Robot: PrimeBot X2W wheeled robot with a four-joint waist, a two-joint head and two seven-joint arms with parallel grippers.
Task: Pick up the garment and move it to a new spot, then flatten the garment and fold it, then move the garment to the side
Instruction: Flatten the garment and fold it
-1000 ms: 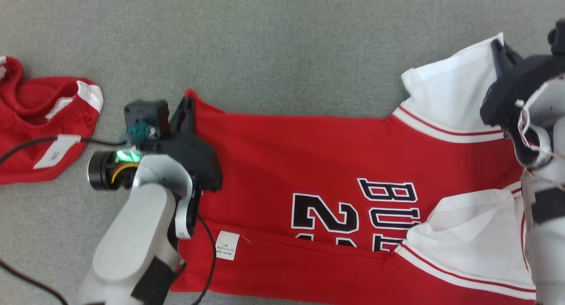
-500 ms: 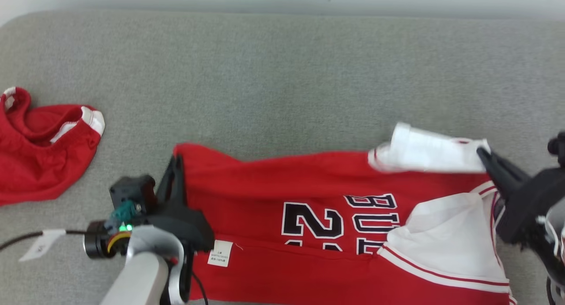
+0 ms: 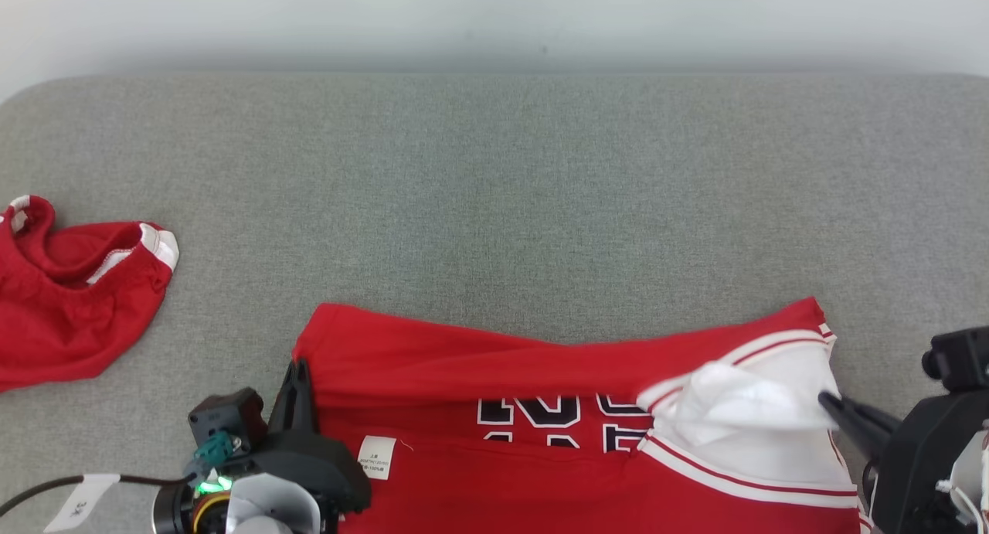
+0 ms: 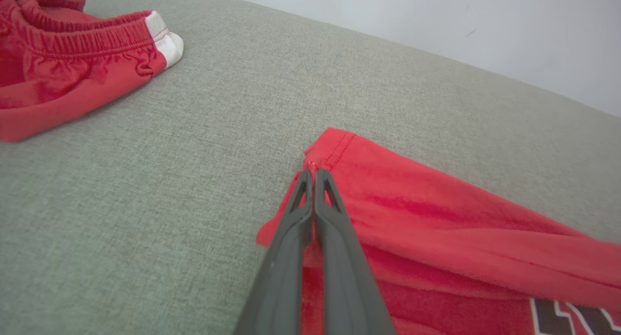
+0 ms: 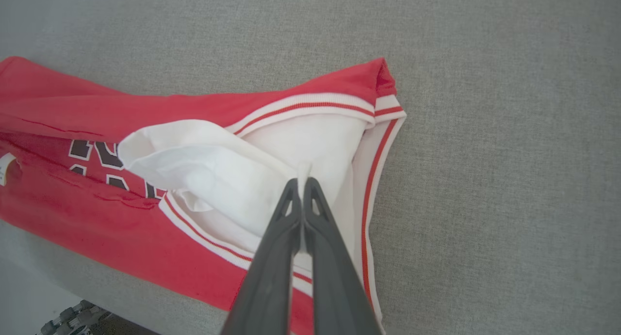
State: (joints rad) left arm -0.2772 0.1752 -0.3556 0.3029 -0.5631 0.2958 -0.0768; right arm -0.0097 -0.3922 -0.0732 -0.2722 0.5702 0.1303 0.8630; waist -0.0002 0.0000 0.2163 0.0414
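Far edge of garment (image 3: 463,356) now drawn over the number, half covering it; camera also tilted up. Head view: garment at near edge of grey cushion (image 3: 494,209), left gripper (image 3: 297,375) at its hem corner, right gripper (image 3: 830,403) at white sleeve (image 3: 734,399). Risk: thin pinch could slip, skewing the fold. Left wrist: jaws clenched on red hem. Right wrist: jaws clenched on sleeve cloth

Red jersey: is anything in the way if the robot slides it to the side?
On the robot's left, yes: the red shorts lie on the grey cushion, apart from the jersey. Nothing visible blocks the far side. The left end effector and right end effector are both shut on the jersey itself.
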